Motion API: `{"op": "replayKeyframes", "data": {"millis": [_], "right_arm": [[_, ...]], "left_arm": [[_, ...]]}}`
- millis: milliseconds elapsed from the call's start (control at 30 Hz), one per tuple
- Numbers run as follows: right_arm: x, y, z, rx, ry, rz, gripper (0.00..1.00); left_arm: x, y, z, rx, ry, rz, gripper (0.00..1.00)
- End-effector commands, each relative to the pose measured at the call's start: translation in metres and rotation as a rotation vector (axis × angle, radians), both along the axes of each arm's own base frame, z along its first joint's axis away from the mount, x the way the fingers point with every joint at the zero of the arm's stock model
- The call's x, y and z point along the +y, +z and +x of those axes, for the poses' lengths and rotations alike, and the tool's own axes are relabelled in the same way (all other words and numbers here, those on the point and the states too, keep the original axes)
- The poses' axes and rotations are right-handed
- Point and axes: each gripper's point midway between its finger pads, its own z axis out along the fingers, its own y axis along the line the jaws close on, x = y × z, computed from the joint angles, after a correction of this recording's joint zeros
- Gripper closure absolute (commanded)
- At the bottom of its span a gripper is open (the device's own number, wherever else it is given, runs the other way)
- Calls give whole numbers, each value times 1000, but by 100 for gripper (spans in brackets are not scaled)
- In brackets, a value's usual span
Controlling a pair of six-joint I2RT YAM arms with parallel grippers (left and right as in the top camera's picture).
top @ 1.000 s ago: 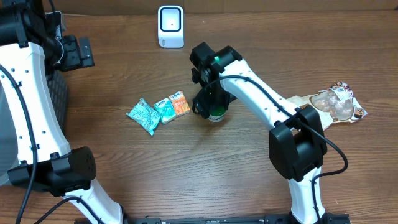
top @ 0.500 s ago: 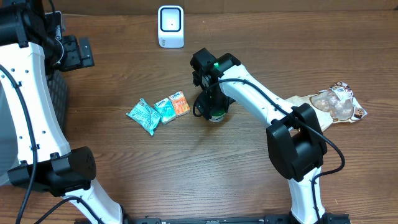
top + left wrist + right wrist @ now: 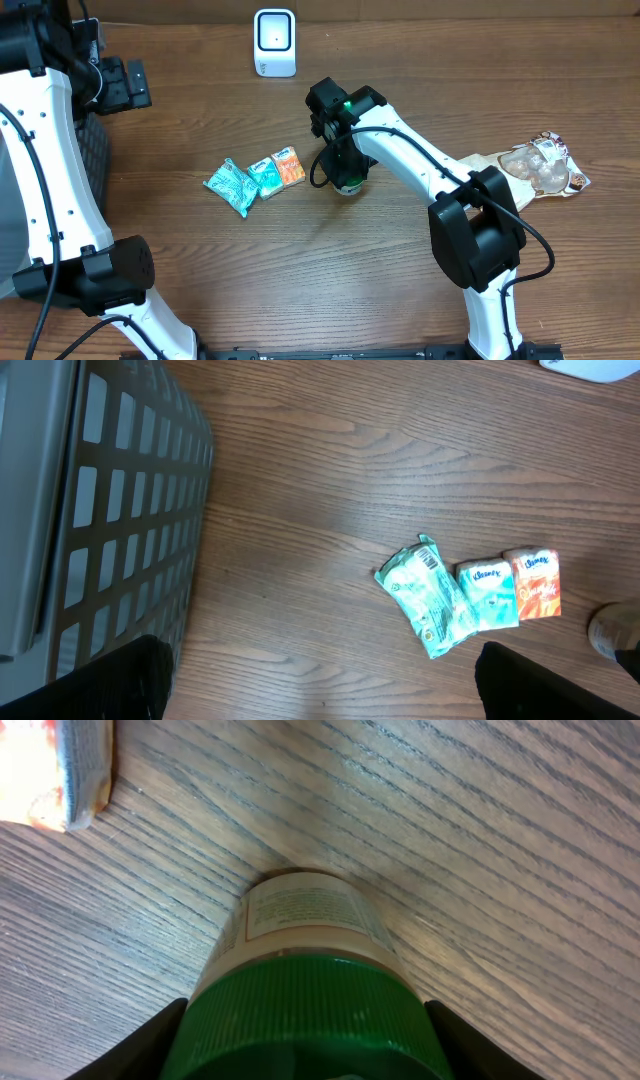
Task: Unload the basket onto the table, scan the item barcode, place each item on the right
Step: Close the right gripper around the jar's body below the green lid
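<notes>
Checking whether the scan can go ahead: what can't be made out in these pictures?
- Barcode: print on the jar label is too small to read, right wrist view.
- Overhead: the right gripper covers most of the jar.
- Grip: the right wrist view's bottom edge cuts off the fingers beside the green lid; contact unclear.

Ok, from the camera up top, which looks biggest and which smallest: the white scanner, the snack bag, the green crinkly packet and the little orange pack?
1. snack bag, clearly the biggest
2. white scanner
3. green crinkly packet, close to the scanner, so that pair is unsure
4. orange pack, the smallest
</notes>
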Motion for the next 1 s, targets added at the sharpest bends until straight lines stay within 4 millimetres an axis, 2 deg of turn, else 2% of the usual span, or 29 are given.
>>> {"op": "replayKeyframes", "data": {"millis": [0,233,333,600,800,967], "right_arm": [[5,18,8,-39,-3,24,43],[26,51,15,-47,0,141,50],[25,54,20,-60,-8,152,50],[14,41,26,-66,-30,119,50],[9,21,25,-60,-95,111,49],[2,13,22,-58,-111,77,41]], "left_arm": [[2,2,-1,-4,-13,7,1],[2,2,-1,-4,-13,7,0],[2,2,-1,-4,-13,7,0],[2,2,-1,-4,-13,7,0],[2,2,-1,-4,-13,7,0],[2,2,-1,-4,-13,7,1]]}}
